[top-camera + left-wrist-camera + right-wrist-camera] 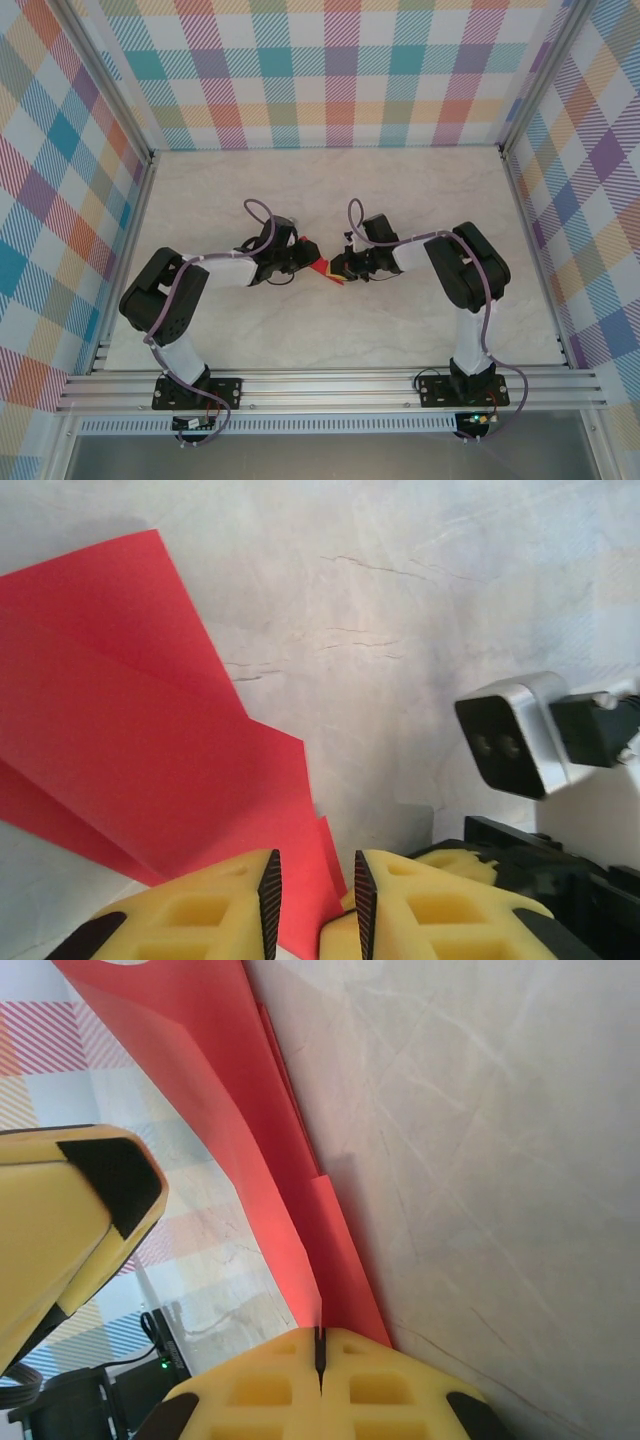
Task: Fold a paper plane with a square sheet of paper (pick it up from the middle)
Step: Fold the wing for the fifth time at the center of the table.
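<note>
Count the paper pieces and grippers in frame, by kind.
red folded paper: 1
grippers: 2 (left gripper, jaws apart with the paper's edge between them; right gripper, shut on the paper)
Total: 3

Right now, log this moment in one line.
left gripper: open, paper between jaws | right gripper: shut on paper | paper: red, creased
</note>
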Motion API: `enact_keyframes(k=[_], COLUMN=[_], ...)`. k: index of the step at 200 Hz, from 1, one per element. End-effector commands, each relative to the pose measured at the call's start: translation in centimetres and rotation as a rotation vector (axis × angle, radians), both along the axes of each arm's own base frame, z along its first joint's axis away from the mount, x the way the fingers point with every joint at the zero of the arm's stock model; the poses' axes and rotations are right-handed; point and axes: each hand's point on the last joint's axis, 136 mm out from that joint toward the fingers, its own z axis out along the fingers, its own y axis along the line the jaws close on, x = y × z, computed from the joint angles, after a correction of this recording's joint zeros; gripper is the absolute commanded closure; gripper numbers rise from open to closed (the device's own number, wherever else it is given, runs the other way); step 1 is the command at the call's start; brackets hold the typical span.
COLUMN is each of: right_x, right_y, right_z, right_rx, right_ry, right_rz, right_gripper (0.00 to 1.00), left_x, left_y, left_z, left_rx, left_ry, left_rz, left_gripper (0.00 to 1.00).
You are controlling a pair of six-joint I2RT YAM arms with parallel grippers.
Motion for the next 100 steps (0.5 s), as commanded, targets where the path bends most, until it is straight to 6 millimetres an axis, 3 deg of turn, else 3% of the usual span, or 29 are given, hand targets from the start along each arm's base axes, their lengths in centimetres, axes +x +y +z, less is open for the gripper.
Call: enact_keyframes(k=[1, 100], right_x=[-0.2, -0.3], right_y=[-0.6, -1.3], right_z=[-1.5, -2.9], right_rx=[0.015, -0.021], right_ry=[0.085, 0.165], right_rz=[-0.034, -0.055], right_gripper=[1.00, 1.00], left_x=[-0.2, -1.2], left_y=[-0.5, -2.2], left_z=[0.9, -1.5], left_rx=[-0.045, -0.065], left_ry=[-0.042, 0.006], left_rz=[-0.030, -0.098], left_gripper=[0.71, 0.77])
